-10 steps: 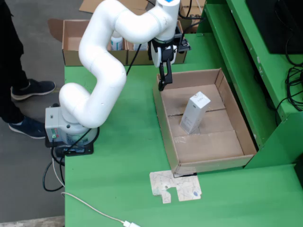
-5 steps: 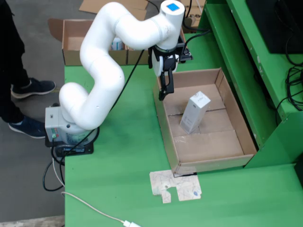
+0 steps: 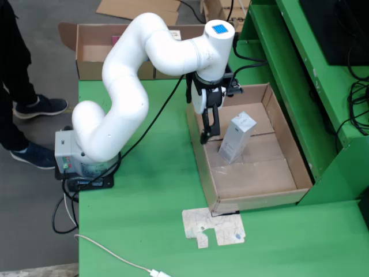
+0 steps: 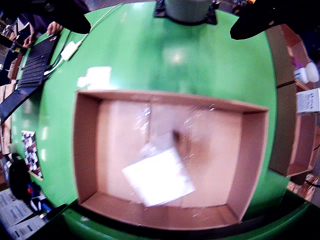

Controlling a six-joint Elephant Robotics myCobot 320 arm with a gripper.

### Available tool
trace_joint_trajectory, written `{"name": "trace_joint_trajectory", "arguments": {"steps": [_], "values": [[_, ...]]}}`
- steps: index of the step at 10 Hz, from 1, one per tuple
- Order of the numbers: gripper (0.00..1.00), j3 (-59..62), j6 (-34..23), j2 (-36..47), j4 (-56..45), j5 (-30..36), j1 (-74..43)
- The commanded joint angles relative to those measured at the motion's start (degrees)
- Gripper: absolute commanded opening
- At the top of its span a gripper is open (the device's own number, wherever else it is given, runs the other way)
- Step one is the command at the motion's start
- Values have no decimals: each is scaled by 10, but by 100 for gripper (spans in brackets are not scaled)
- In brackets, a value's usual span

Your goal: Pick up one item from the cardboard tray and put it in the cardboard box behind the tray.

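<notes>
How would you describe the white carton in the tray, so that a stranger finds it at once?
On the green table lies a shallow cardboard tray. Inside it stands a tall white carton, leaning slightly, right of the gripper in the fixed view. It is the tray's only item.

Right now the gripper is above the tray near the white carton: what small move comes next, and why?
Probably a short shift toward the white carton to centre over its top before descending. In the fixed view the gripper hangs just left of the carton, above the cardboard tray, not around it. The wrist view shows the carton below centre, so the fingers are not yet lined up. Whether the jaws are open is unclear.
</notes>
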Motion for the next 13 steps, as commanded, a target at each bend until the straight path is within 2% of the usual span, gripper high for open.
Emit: {"name": "trace_joint_trajectory", "arguments": {"steps": [1,4,5,7,9,11,13], "values": [[100,11,-94,-23,64,-29,-119],[100,11,-125,-36,79,-38,-143],[100,11,-168,-40,88,-53,-175],[100,11,-168,-40,88,-53,-175],[100,11,-199,-22,55,-60,-188],[100,11,-185,12,-10,-57,-170],[100,11,-171,28,-33,-52,-159]]}}
